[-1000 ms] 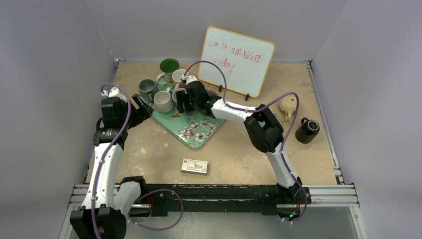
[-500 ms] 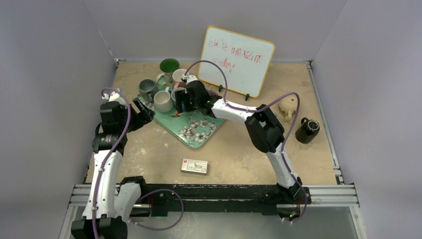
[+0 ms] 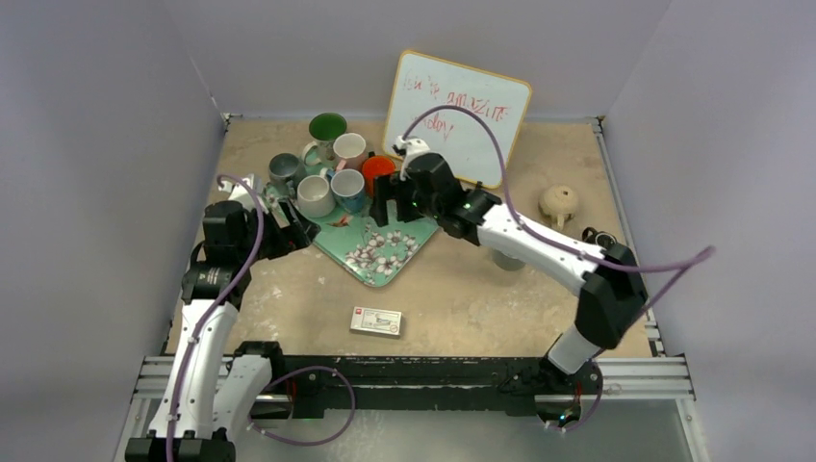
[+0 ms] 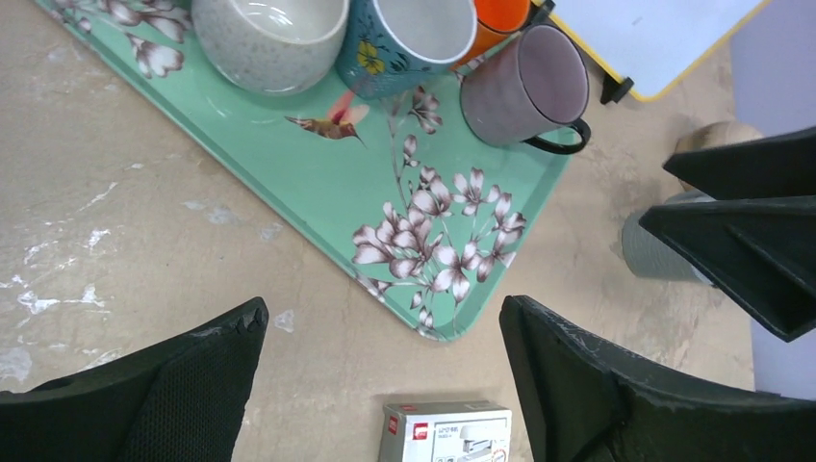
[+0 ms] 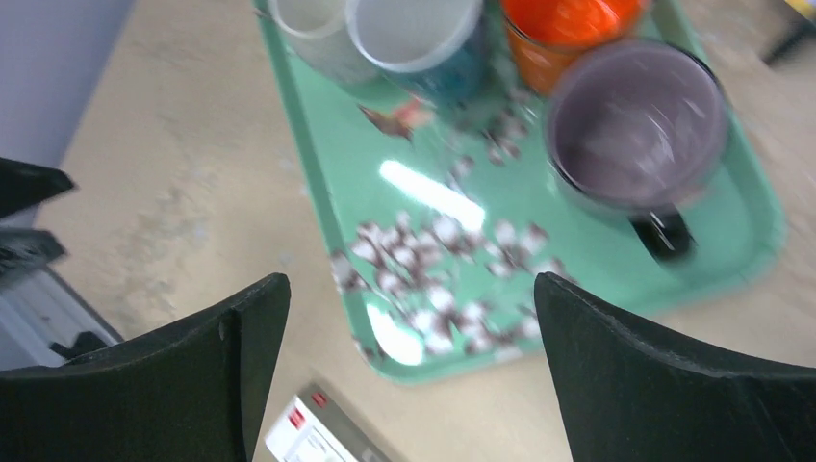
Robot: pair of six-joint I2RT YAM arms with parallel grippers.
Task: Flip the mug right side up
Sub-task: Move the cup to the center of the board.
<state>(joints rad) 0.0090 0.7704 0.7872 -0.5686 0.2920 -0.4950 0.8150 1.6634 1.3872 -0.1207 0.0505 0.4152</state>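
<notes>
The right claw point(image 5: 412, 284) hangs above the tray with its jaws spread wide and nothing between them. The left claw point(image 4: 382, 308) is spread just as wide and also empty, over the bare table point(image 3: 462, 289) just off the tray's near edge. Neither claw touches a mug. My reading is that the right one is placed to work over the mugs while the left keeps to one side, out of its way.

The whiteboard point(image 3: 460, 114) stands propped at the far side, clear of the work. The mint floral tray point(image 4: 289, 183) lies flat in front of it and gathers the mugs at its far end, which leaves its flowered near half bare.

The speckled grey mug point(image 4: 269, 34), the blue mug point(image 4: 404, 38) and the orange mug point(image 4: 500, 14) stand close together there, mouths up. The mauve mug point(image 4: 524, 91), which I don't take to be the task's own, sits on the tray just beside the orange one, at the right end of that row, under the right claw.

Its long axis runs straight up from the tray, base down and open mouth to the ceiling, and the right wrist view looks down into its hollow. Its dark handle point(image 4: 563, 146) points away from the other mugs, toward the tray's nearer right rim. Judged from this, the mauve mug already stands right side up.

A small box point(image 4: 445, 433) lies on the table nearer the arms, apart from the tray.
</notes>
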